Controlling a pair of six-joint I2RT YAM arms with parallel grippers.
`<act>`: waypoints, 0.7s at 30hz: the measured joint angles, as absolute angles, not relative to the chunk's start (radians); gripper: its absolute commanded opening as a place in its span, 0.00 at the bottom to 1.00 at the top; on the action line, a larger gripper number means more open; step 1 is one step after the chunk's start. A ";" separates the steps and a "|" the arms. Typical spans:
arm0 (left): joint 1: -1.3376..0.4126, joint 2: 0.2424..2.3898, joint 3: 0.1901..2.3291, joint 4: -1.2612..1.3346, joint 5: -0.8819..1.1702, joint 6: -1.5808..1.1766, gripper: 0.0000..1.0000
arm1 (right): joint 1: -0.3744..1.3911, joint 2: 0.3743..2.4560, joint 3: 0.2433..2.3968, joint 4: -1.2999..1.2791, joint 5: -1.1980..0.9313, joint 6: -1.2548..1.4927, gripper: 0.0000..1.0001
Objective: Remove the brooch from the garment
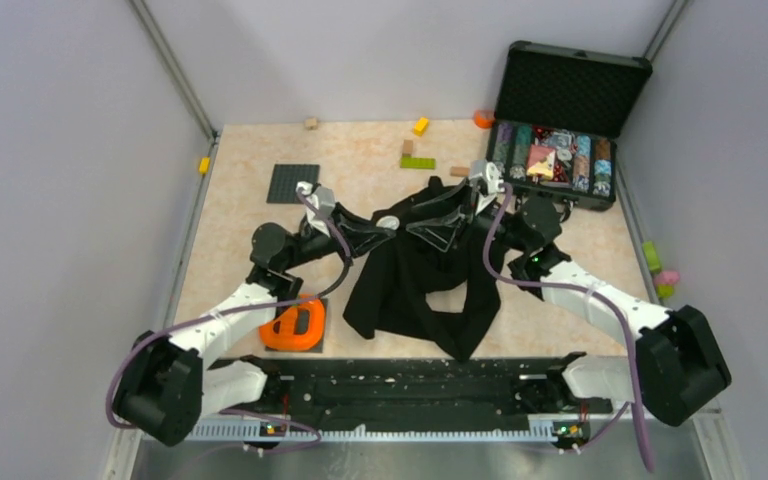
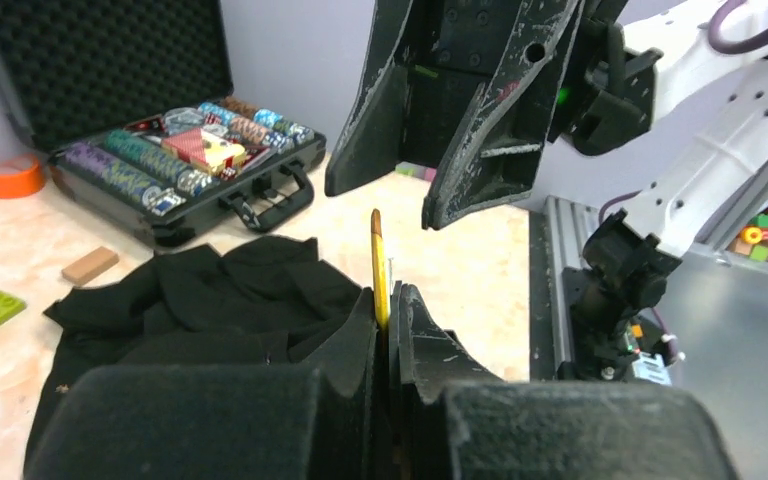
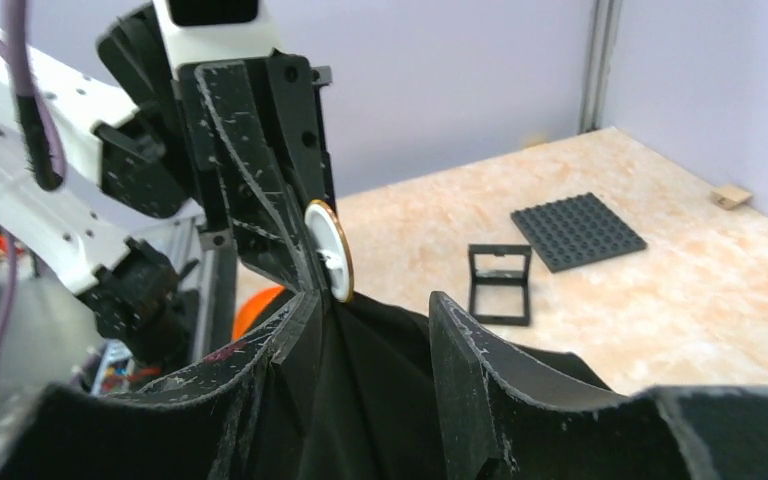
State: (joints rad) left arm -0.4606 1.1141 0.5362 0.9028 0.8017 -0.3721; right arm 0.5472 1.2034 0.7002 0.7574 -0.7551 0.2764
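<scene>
The black garment [image 1: 420, 285] lies crumpled mid-table, its top edge lifted between the two grippers. The brooch [image 3: 327, 248] is a white disc with a gold rim. In the left wrist view it shows edge-on [image 2: 377, 265]. My left gripper [image 2: 392, 296] is shut on the brooch and holds it upright above the cloth [image 2: 210, 290]; it also shows in the top view [image 1: 392, 228]. The brooch's lower edge meets the raised cloth [image 3: 380, 370]. My right gripper [image 3: 372, 300] is open, its jaws empty beside the brooch; it also shows in the top view [image 1: 430, 226].
An open black case of coloured chips [image 1: 560, 150] stands at the back right. An orange object [image 1: 298, 325] lies by the left arm. A dark grey baseplate [image 1: 293, 183], a black frame [image 3: 500, 285] and small loose blocks [image 1: 418, 162] lie behind the garment.
</scene>
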 measured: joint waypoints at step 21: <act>-0.339 1.459 0.688 1.461 0.806 -1.427 0.00 | 0.532 1.328 0.769 0.958 -0.631 0.848 0.32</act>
